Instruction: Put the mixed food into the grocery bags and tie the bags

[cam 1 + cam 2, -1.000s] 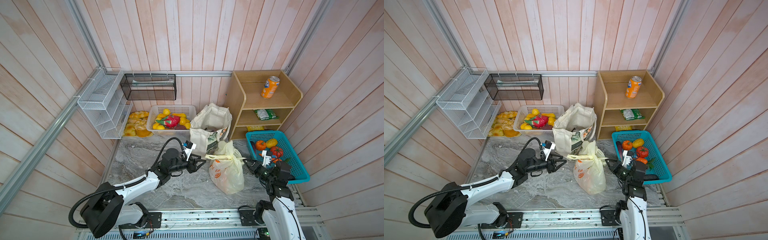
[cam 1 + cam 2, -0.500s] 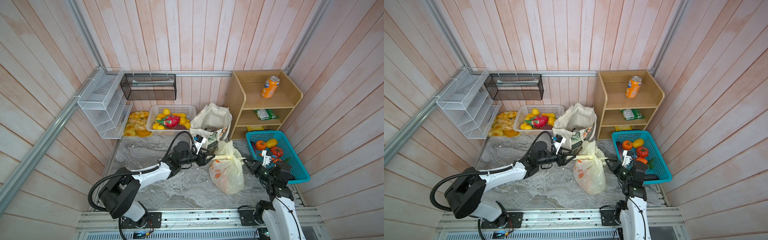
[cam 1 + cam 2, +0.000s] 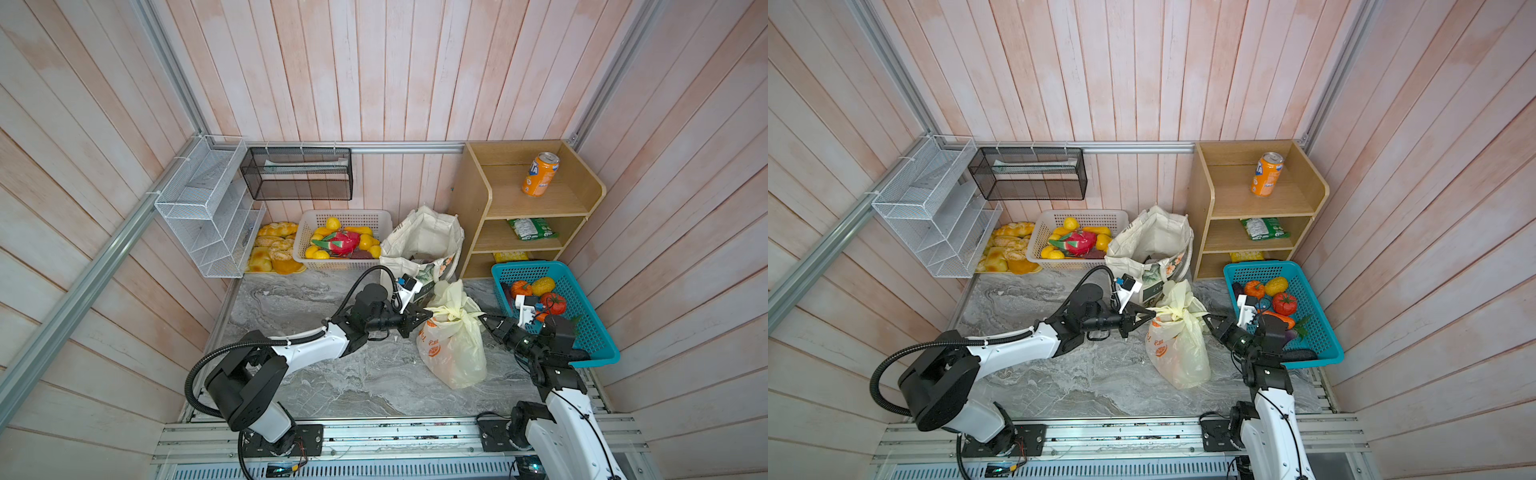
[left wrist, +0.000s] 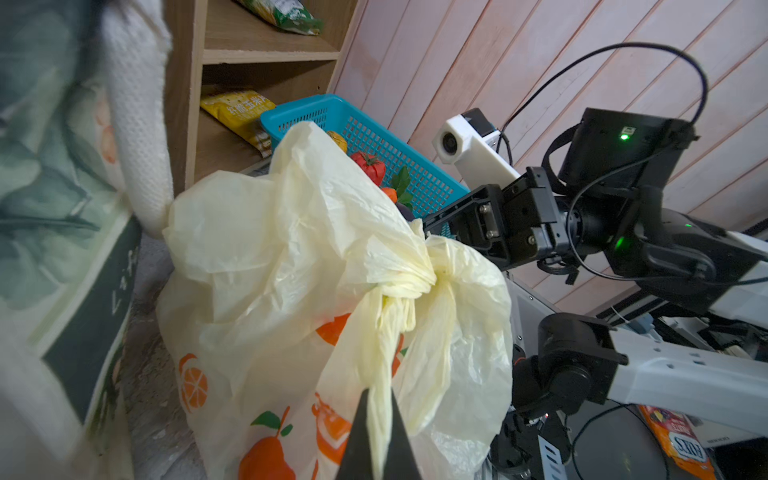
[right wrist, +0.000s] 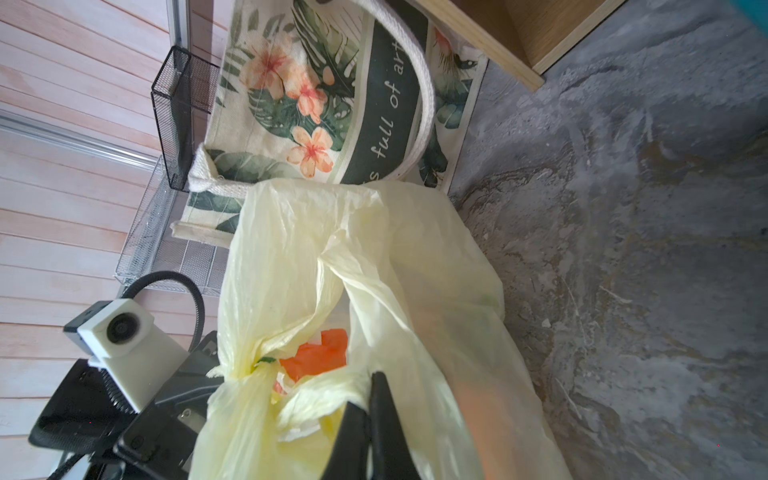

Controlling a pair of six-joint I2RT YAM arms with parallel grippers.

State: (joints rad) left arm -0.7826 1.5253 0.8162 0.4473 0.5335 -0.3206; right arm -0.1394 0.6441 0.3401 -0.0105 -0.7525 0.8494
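Pinching bag [image 3: 453, 353]: left claw [image 3: 427, 313], right claw [image 3: 484, 320]

Between the black left gripper [image 3: 426, 316] and black right gripper [image 3: 485, 321], the plastic bag [image 3: 455, 357] is pale yellow with orange fruit prints. Beyond them, the canvas tote [image 3: 424, 239] is cream with green leaves and peach flowers.

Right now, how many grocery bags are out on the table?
2: the yellow plastic bag at the centre, and the canvas tote behind it, beside the wooden shelf. No others show.
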